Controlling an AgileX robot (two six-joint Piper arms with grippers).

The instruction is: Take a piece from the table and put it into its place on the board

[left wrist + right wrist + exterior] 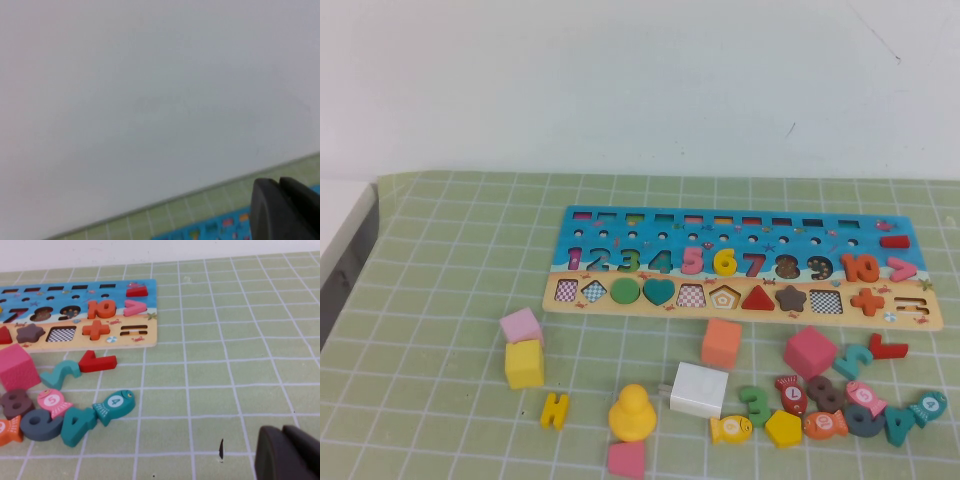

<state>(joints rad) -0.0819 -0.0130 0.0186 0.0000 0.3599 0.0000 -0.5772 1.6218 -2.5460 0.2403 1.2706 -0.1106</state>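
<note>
The yellow numeral 6 lies in its slot on the blue part of the board, between the pink 5 and the red 7. The board rests on the green grid mat of the table. Neither arm shows in the high view. My left gripper is shut and empty, held high, facing the white wall with the board's top edge below it. My right gripper is shut and empty, low over bare mat to the right of the board's end.
In front of the board lie a pink cube, a yellow cube, a yellow H, a yellow duck, a white block, an orange cube and a pink block. Several loose numerals and fish lie front right.
</note>
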